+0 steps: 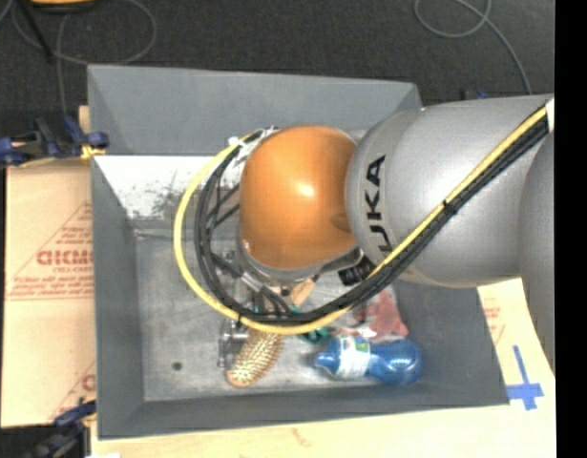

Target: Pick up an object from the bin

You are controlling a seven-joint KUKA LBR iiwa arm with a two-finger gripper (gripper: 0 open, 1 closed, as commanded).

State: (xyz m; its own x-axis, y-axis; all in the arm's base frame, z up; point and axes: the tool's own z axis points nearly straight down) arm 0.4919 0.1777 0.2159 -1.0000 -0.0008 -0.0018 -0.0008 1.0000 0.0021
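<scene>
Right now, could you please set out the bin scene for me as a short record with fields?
container: grey metal bin
arm: reaches in from the right, its orange cover over the bin's middle
pincer: low near the front wall, at the left edge of the tan brush
contact with brush: cannot tell
other things: blue bottle on its side, right of the brush; reddish packet behind it, partly under the arm

On the grey bin floor lie a tan hairbrush, a blue bottle and a reddish thing.
</scene>
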